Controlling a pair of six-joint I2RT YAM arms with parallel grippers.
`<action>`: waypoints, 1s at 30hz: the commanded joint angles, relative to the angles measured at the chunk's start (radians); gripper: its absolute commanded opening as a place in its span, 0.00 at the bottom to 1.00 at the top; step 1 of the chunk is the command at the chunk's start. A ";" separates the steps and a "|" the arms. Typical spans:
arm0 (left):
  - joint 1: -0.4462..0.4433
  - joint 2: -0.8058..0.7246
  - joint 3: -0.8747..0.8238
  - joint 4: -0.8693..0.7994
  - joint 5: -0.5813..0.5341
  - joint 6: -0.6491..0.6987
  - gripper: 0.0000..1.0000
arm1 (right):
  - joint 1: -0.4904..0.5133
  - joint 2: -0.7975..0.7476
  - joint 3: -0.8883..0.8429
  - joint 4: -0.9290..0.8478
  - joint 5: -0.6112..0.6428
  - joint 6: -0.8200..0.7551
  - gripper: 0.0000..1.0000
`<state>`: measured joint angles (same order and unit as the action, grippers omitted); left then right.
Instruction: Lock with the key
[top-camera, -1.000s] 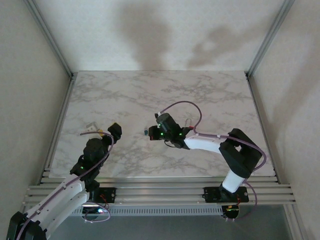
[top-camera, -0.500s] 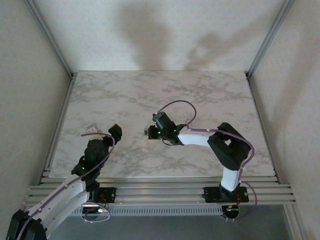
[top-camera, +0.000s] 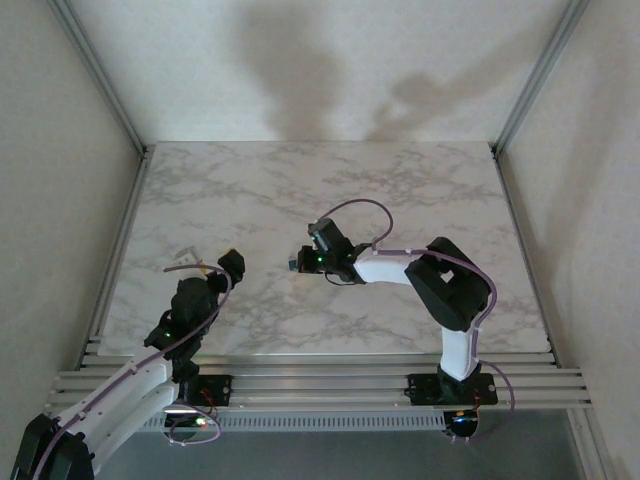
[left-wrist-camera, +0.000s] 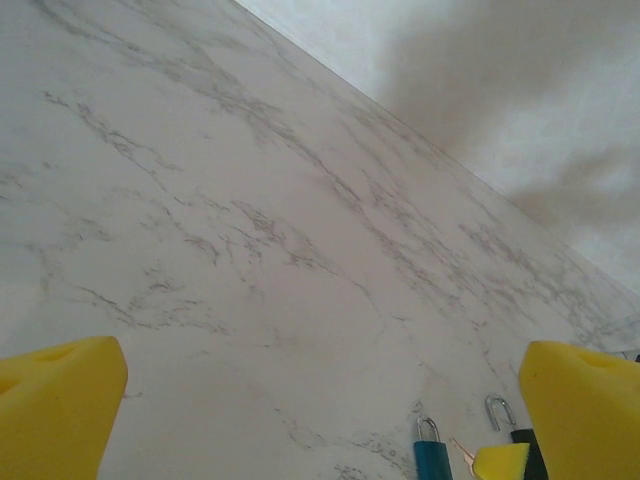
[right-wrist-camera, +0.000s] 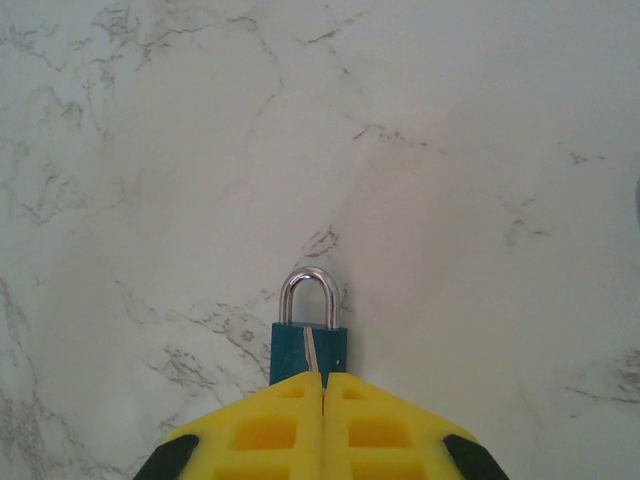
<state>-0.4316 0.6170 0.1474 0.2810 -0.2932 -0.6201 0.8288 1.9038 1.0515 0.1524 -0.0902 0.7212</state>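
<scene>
A blue padlock (right-wrist-camera: 308, 352) with a silver shackle (right-wrist-camera: 308, 293) lies flat on the marble table, and shows as a small blue spot (top-camera: 291, 265) in the top view. My right gripper (right-wrist-camera: 322, 378) is shut on the key (right-wrist-camera: 312, 350), whose thin silver blade sticks out from between the yellow pads and lies over the padlock's body. Only the blade shows. From above, the right gripper (top-camera: 303, 264) is just right of the padlock. My left gripper (top-camera: 228, 265) hangs open to the padlock's left, its yellow fingers (left-wrist-camera: 60, 410) wide apart with nothing between them. It sees the padlock (left-wrist-camera: 432, 458) and key tip (left-wrist-camera: 462, 452).
A second silver shackle (left-wrist-camera: 497, 410) on a dark body sits just beyond the right gripper's pad, partly hidden. The marble table (top-camera: 400, 190) is walled by white panels on three sides, with aluminium rails (top-camera: 320, 380) at the near edge.
The right arm's elbow and upper links have swung left toward the middle while its gripper stays at the padlock. The left arm has barely moved.
</scene>
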 joint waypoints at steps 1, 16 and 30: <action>-0.009 -0.002 -0.005 0.024 -0.030 0.007 0.99 | -0.011 0.024 0.029 0.017 -0.015 0.015 0.00; -0.009 0.001 -0.003 0.023 -0.030 0.005 1.00 | -0.030 0.046 0.036 0.023 -0.016 0.033 0.00; -0.008 0.005 -0.003 0.023 -0.028 0.004 1.00 | -0.031 0.054 0.047 0.004 -0.029 0.035 0.08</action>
<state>-0.4316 0.6193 0.1474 0.2810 -0.3008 -0.6201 0.8074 1.9491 1.0702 0.1608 -0.1089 0.7486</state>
